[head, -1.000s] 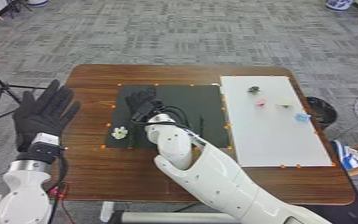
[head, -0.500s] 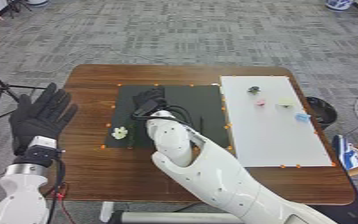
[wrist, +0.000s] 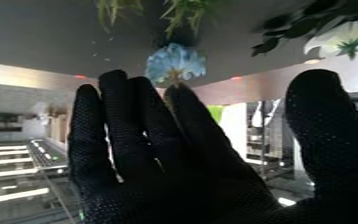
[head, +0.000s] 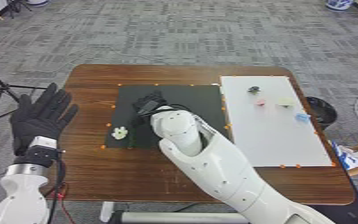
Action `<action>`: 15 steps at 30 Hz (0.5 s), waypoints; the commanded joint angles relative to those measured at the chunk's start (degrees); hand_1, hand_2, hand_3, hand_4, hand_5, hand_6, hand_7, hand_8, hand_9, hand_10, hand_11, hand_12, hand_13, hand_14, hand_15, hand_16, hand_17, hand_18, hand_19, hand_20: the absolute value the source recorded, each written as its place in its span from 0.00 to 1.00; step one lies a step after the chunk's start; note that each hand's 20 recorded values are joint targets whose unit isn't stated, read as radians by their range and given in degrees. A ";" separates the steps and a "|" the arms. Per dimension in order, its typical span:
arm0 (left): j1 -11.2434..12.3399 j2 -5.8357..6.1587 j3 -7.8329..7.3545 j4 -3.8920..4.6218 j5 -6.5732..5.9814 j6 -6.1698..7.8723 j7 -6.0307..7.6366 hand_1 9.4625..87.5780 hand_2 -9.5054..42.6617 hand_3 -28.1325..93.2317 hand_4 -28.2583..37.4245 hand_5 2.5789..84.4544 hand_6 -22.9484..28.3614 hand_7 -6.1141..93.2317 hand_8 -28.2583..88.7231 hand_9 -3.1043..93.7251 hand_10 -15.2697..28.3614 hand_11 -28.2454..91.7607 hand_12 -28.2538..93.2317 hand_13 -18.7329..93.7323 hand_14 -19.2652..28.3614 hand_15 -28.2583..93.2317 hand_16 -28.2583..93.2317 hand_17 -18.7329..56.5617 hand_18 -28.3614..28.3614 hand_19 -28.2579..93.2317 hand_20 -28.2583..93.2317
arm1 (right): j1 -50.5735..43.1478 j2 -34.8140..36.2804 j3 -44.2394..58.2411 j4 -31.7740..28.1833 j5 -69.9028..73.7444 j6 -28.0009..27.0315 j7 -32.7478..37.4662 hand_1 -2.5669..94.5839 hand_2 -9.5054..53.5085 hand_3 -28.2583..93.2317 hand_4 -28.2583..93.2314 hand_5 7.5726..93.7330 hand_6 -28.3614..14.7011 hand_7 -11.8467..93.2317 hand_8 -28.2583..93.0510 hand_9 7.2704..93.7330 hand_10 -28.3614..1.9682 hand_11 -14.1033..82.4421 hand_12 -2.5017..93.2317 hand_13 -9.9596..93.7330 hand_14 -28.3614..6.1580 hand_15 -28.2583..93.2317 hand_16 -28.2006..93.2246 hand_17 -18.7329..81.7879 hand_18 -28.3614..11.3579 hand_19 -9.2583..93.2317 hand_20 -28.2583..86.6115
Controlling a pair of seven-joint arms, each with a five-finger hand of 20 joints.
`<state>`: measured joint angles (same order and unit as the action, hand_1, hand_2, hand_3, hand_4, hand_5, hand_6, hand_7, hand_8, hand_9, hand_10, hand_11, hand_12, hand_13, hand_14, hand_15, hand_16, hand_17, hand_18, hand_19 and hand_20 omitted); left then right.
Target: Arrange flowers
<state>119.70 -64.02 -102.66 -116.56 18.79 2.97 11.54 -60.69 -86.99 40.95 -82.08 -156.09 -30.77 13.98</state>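
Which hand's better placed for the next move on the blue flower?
Right, I'd say: the right hand is over the dark mat, nearer the blue flower; the left hand is out by the table's left edge.

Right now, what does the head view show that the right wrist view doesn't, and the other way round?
Head view: the left hand, fingers straight, and the white board with a small pink piece on it.

Right wrist view: bright ceiling lights and stringy green leaves.

Both: the right hand. Each also has a white flower and something blue, but I can't tell whether these are the same ones.
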 commanded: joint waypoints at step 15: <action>0.39 -0.31 0.46 0.19 -0.33 -0.33 -0.38 0.18 0.51 0.78 0.00 0.44 0.62 0.14 0.17 0.36 0.69 0.37 0.28 0.37 0.66 0.37 0.18 0.11 0.74 0.54 0.28 | 0.16 -1.15 1.52 -0.03 1.54 -2.12 -1.09 0.26 0.27 0.87 0.06 0.33 0.29 0.13 0.18 0.37 0.32 0.25 0.16 0.28 0.26 0.57 0.32 0.19 0.11 0.68 0.45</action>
<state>119.61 -64.02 -102.43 -116.51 18.76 2.98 11.43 -61.37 -88.22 44.11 -81.76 -154.09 -33.43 10.45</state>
